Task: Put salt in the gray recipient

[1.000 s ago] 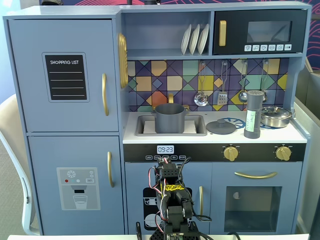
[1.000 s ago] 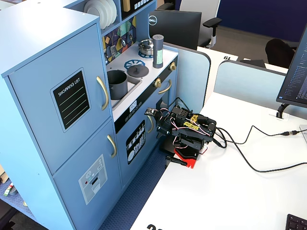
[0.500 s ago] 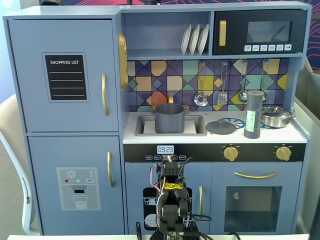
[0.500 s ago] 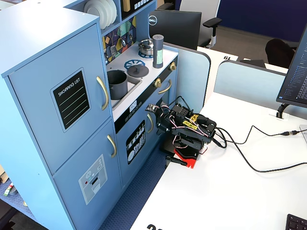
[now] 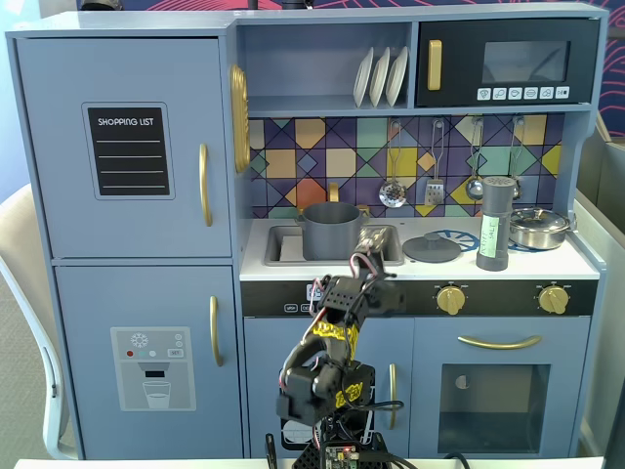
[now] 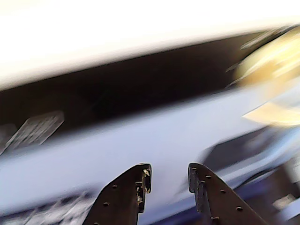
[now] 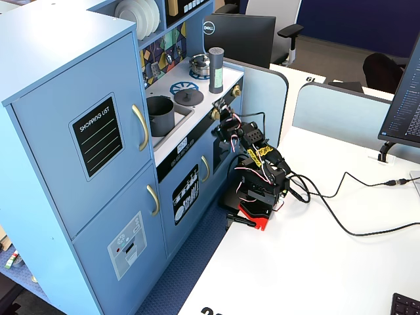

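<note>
My gripper holds nothing, its jaws a little apart, level with the counter edge. The salt stands upright, well off to my right in a fixed view, with the pot in the sink just ahead of me. I should rise clear of the edge, spread wider, and take the shaker low on its body.

From my remote station I see the salt shaker, a tall slim gray cylinder with a pale green label, upright at the right. The pot, matte dark gray and lidless, sits upright in the sink, well apart from it.
</note>
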Controlling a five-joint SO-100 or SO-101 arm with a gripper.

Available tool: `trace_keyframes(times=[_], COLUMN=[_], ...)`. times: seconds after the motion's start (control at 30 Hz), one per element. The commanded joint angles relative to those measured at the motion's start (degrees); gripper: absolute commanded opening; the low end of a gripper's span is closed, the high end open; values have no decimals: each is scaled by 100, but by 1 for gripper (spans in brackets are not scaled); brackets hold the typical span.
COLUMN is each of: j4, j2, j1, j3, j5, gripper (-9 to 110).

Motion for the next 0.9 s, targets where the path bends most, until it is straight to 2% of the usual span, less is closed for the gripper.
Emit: trace_keyframes(times=[0.0,0.27,0.33,0.43,0.53,0.73,0.87], j4=[-281,-2162,-2619,-3190,-3709,-4755,-4966], j2=[-255,-853,-1020,-1213,-1397,-2013,-2443], j1=[606,1274,1389,1424,1485,1872,2030], j3=[-949,-1327,-1380,-1354,-1310,-1415,-1670], j5=[-149,26,246,308,378,650,800], gripper=[0,1,7,9,16,35,40])
